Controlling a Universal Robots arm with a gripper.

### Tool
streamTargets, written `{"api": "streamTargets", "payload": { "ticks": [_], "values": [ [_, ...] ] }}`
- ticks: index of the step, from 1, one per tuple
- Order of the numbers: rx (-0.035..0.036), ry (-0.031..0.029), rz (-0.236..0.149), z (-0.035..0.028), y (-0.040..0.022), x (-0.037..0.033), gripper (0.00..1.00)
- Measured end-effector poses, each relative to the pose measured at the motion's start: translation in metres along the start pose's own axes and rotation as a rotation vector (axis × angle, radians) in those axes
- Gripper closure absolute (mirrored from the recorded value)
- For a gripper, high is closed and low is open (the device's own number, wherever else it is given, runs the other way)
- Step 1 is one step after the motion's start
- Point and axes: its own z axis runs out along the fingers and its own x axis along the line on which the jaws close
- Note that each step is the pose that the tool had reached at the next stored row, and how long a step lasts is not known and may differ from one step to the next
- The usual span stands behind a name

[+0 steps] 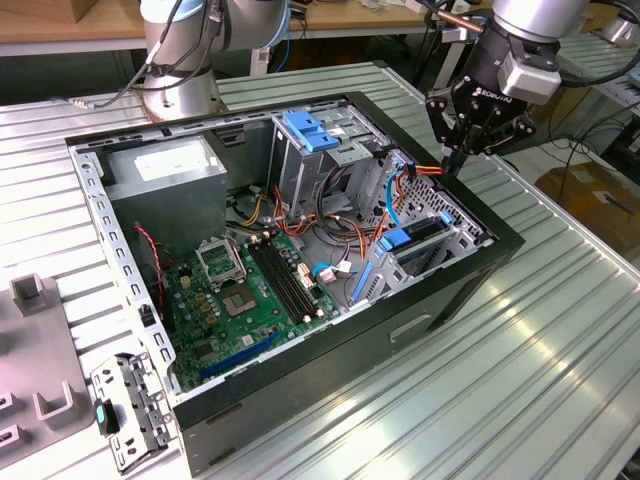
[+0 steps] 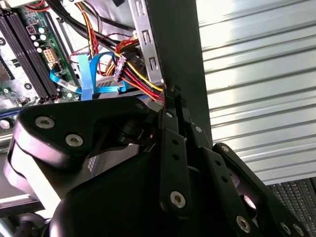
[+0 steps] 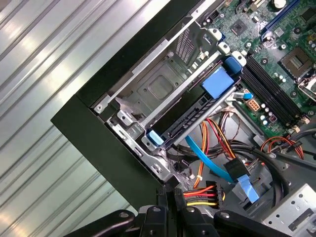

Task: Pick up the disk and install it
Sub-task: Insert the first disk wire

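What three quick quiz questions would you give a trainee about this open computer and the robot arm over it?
1. True or false: the jaws are carrying the disk.
2. What are the jaws nearest to? A: the coloured wires by the case's edge. B: the middle of the green circuit board. C: the grey power box.
3. Fill in: the computer case stands on a ribbed metal ____.

Key: 1 false, the disk sits edge-on in its bay with the jaws shut and apart from it. 2 A. 3 table.

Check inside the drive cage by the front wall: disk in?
Drive cage: bare metal floor in the open part; a blue-tabbed carrier sits along its inner side. Whether that holds the disk is hidden.
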Motion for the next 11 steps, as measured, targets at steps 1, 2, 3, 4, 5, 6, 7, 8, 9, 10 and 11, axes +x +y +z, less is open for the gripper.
{"api": "streamTargets", "payload": {
  "ticks": [1,2,3,4,5,6,7,8,9,10,11],
  "values": [
    [-0.0004,0.0003,0.01,0.0001,0.0,0.0,0.84],
    [-0.0008,0.0005,0.024,0.0002,0.0,0.0,0.84],
    [-0.0021,0.0013,0.06,0.0003,0.0,-0.0001,0.84],
    [-0.0028,0.0017,0.08,0.0004,0.0,-0.0001,0.84],
    [-0.0033,0.002,0.096,0.0004,0.0,-0.0001,0.84],
    [-0.0041,0.0024,0.119,0.0006,0.0,-0.0001,0.84],
    [-0.0043,0.0026,0.127,0.0007,0.0001,-0.0003,0.84],
    [-0.0045,0.0027,0.131,0.0006,0.0006,-0.0009,0.84],
    [-0.0047,0.0028,0.133,0.0006,0.0016,-0.0019,0.84],
    [-0.0046,0.0027,0.134,0.0006,0.0031,-0.0033,0.84],
    [-0.0045,0.0026,0.134,0.0006,0.0046,-0.0049,0.84]
  ]
}}
